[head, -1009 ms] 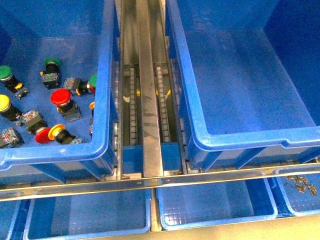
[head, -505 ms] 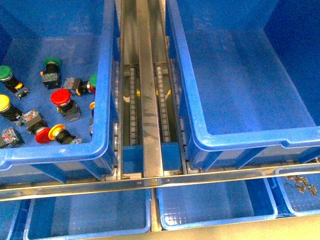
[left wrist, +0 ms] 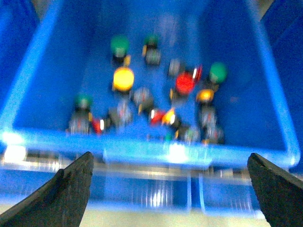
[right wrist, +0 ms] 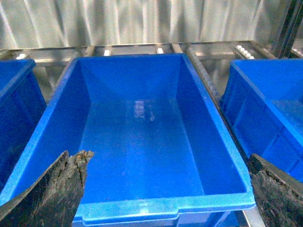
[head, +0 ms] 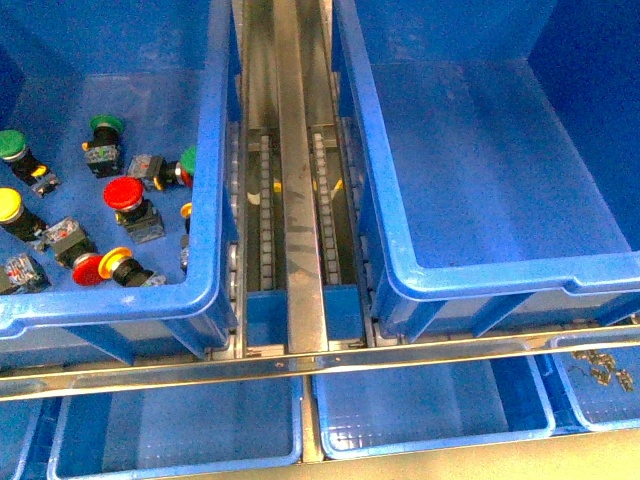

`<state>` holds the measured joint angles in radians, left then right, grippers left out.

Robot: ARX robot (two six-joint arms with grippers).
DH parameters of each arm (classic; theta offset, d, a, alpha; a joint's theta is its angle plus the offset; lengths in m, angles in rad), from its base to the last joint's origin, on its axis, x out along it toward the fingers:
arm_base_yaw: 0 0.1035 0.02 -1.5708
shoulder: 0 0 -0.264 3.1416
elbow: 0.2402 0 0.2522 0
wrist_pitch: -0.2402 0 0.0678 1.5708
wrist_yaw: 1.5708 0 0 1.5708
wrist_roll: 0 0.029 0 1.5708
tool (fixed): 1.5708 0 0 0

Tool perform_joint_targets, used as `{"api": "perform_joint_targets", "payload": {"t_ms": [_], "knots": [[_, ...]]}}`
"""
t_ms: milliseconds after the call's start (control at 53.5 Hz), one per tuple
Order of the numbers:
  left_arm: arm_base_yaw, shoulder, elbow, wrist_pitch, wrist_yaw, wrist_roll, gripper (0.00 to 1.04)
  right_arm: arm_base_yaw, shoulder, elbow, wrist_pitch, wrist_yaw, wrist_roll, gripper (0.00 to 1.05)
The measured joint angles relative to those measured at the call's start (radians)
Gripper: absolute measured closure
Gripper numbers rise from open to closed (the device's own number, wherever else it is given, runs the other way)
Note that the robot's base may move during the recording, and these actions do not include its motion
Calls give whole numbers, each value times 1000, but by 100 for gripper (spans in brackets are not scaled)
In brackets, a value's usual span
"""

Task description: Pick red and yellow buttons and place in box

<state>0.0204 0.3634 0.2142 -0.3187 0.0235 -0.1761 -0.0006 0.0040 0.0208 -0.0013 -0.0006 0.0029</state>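
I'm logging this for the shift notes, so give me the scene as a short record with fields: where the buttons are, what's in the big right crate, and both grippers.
Buttons: red button, yellow button and green buttons, all in the left crate
Box: right of the rail, nothing in it
Left gripper: open, above the left crate, view blurred
Right gripper: open, above the box
Placed in box: none

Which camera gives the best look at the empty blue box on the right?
The right wrist view: the box sits nearly whole and sharp, all four walls and floor visible. The front view crops its far and right sides. The left wrist view, blurred, shows only the crate with buttons.
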Motion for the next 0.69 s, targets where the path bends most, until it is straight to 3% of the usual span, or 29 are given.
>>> {"api": "perform_joint_targets", "payload": {"t_ms": [206, 336, 505, 691], "knots": [[114, 467, 211, 243, 133, 43, 8, 0, 0, 0, 0, 0, 0, 6], [166, 745, 348, 353, 241, 192, 8, 0, 0, 0, 0, 0, 0, 6], [146, 1079, 476, 412, 307, 454, 8, 0, 0, 0, 0, 0, 0, 6], [95, 1281, 608, 441, 336, 620, 8, 0, 0, 0, 0, 0, 0, 6]]}}
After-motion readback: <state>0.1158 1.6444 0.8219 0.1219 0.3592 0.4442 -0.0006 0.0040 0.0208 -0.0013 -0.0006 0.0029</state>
